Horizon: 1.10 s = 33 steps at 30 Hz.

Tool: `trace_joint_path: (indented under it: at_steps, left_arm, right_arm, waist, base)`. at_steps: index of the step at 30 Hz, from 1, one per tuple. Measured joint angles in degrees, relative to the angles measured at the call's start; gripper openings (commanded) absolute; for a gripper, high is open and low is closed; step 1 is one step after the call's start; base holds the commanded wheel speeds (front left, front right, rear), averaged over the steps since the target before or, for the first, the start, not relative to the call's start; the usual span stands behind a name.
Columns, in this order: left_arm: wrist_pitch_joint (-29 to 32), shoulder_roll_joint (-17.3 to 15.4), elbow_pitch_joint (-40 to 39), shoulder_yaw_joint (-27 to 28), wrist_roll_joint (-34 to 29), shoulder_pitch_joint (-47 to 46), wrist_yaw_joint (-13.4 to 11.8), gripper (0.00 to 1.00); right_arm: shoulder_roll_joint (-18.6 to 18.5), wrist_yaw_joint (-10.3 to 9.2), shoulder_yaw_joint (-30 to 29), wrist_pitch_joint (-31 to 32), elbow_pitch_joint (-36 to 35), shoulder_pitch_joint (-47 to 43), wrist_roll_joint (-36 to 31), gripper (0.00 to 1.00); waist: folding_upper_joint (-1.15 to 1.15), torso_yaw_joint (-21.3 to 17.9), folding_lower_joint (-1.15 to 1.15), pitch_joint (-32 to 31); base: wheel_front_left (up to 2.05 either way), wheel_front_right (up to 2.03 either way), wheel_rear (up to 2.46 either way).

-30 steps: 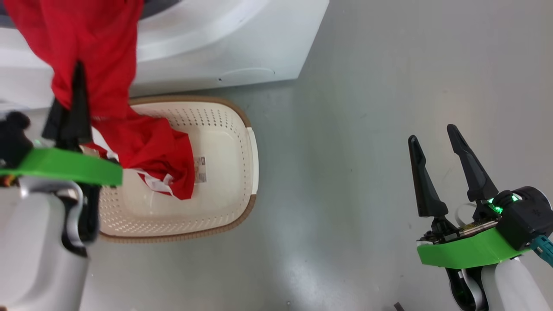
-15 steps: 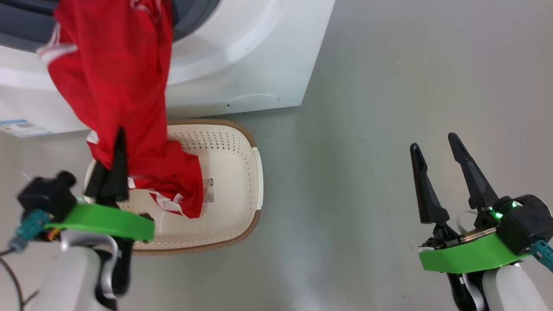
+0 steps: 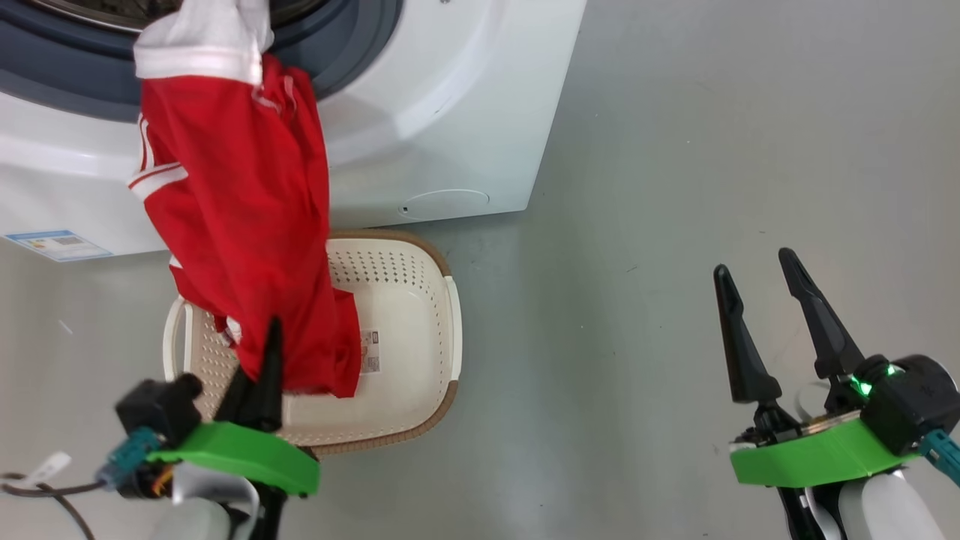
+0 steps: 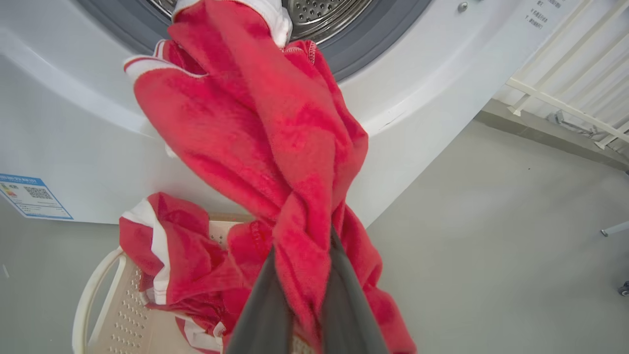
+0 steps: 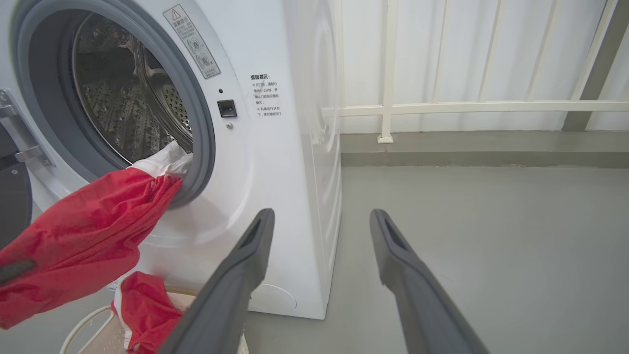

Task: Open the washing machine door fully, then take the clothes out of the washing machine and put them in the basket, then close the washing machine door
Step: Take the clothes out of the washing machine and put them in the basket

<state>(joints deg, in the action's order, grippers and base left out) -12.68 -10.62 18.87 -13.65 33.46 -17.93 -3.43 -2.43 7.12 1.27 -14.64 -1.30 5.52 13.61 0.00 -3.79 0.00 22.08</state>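
Note:
The red clothes (image 3: pixel 232 225) with white trim stretch from the washing machine's (image 3: pixel 450 112) open mouth down over the cream basket (image 3: pixel 397 300). Their white end still lies on the grey seal, and the lower end hangs into the basket. My left gripper (image 3: pixel 271 330) is shut on the clothes above the basket's near side. In the left wrist view the red fabric (image 4: pixel 255 128) is pinched in that gripper (image 4: pixel 304 246). My right gripper (image 3: pixel 754 264) stands open and empty over bare floor, far right. The right wrist view shows the steel drum (image 5: pixel 123 113) and the door's dark edge (image 5: pixel 10 206) at the left.
The basket stands on the grey floor right against the machine's front. A blue sticker (image 3: pixel 52 245) marks the machine's lower left. A white railing (image 5: pixel 442 105) and a low kerb run behind the machine. A loose cable (image 3: pixel 45 487) lies at my lower left.
The head camera has tilted, bringing more of the machine into view. My left gripper has drawn back and to the right over the basket, pulling the clothes further out. The right gripper has stayed put.

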Motion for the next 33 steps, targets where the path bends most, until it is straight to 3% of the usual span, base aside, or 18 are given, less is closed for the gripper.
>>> trace_joint_path:
  at_steps: [15, 33]
  left_arm:
    - [0.75, 2.74, 15.03, -3.79, 0.32, -0.37, 2.37, 0.00]
    - [-1.54, 5.30, 39.86, -2.98, -1.05, -17.80, 4.54, 0.00]
  right_arm:
    - [0.00, 0.00, -0.20, 0.00, -0.49, -0.88, 0.18, 1.00]
    - [-0.01, 0.00, 0.88, 0.00, -0.71, 1.91, 0.47, 1.00]
  waist:
    - [0.00, 0.06, 0.00, 2.62]
    - [0.00, -0.86, 0.00, 9.10]
  base:
    - [0.00, 0.00, 0.00]
    - [0.00, 0.00, 0.00]
